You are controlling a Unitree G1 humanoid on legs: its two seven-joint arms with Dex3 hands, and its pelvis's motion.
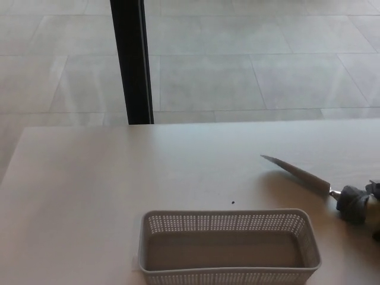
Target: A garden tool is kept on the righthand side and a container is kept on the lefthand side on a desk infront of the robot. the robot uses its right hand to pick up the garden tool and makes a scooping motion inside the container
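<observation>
The garden tool [297, 173] has a narrow, pointed metal blade and a grey handle [352, 205]. It hangs tilted just above the desk at the right, its tip pointing up and left, with a shadow under it. Only a sliver of my right hand [374, 189] shows at the picture's right edge, shut on the handle. The container [228, 274] is a grey perforated plastic basket, empty, at the desk's near edge. The blade tip is beyond the basket's far right corner and outside it. My left hand does not show.
The pale desk [89, 178] fills the lower picture. A small dark speck [233, 202] lies just beyond the basket. A black vertical post [130, 59] rises behind the desk's far edge over a tiled floor.
</observation>
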